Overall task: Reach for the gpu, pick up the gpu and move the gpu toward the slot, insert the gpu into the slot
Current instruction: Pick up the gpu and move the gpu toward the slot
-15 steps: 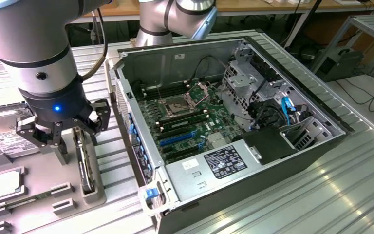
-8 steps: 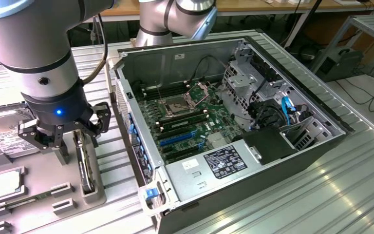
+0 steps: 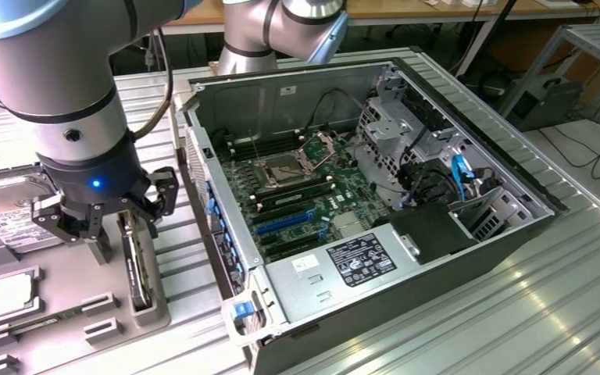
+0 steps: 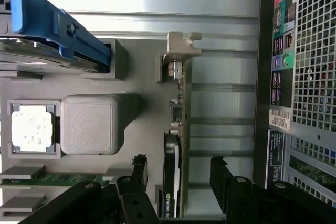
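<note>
- gpu (image 3: 138,269) stands on its long edge in a grey holder block at the lower left of the exterior view, outside the computer case (image 3: 487,148).
- In the wrist view the gpu (image 4: 172,179) shows edge-on, its silvery bracket at one end and the dark fan side facing the grey tray.
- My claw (image 3: 123,234) hangs right over the card, jaws spread wide and holding nothing.
- From my wrist the claw (image 4: 178,165) straddles the card: one of my fingers (image 4: 139,167) is on each side, with a gap visible between each finger and the card.
- The slot (image 3: 282,223), a bright-blue strip, lies on the motherboard inside the open case, near the middle of the exterior view and well apart from the gpu.
- The processor socket (image 3: 279,168) sits on the board just beyond the slot, towards the upper middle.
- The grey tray (image 3: 66,269) carrying the gpu also holds a hard drive (image 3: 3,223) at the far left of the exterior view and a processor chip (image 3: 10,295) below it.
- My wrist shows that chip (image 4: 32,127) in its square pocket and a blue bracket (image 4: 52,19) on the drive.
- Everything rests on a ribbed metal table (image 3: 550,305).
</note>
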Motion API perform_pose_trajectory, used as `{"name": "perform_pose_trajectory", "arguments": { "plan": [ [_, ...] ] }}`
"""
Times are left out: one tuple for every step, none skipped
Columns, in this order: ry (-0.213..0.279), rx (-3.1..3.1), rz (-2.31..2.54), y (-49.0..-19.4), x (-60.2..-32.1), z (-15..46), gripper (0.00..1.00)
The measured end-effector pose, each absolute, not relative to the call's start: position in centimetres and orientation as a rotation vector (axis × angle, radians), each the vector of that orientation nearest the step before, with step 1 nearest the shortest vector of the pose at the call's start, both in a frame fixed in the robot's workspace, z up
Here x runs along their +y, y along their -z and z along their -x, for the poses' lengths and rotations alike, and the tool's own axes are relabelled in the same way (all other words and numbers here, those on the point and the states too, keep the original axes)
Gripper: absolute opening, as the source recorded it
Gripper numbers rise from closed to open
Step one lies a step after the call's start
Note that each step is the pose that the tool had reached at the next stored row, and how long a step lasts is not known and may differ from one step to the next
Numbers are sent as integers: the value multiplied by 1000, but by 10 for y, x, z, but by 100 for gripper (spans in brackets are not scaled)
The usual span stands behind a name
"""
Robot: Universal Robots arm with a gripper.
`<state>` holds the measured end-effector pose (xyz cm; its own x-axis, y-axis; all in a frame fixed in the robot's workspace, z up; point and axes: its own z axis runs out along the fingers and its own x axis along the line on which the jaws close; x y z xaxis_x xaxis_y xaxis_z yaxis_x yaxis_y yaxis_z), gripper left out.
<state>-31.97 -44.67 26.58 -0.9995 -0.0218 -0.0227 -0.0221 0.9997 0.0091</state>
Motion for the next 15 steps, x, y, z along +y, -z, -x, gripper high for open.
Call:
{"name": "perform_pose_trajectory", "arguments": {
  "plan": [
    [-15,3119,34,-265,-447,320,60],
    [-15,3119,34,-265,-447,320,60],
    [-15,3119,34,-264,-447,320,60],
    [-15,3119,34,-263,-447,320,60],
    [-15,3119,34,-263,-447,320,60],
    [-15,3119,34,-262,-447,320,60],
    [-15,3119,34,-261,-447,320,60],
    [-15,3119,34,-261,-447,320,60],
    [-14,3119,34,-260,-447,320,60],
    [-14,3119,34,-260,-447,320,60],
    [-13,3119,34,-259,-447,320,60],
    [-12,3119,34,-259,-447,320,60],
    [-11,3119,35,-258,-447,320,60],
    [-10,3119,34,-258,-447,320,60],
    [-10,3119,34,-257,-447,320,60]
  ]
}}
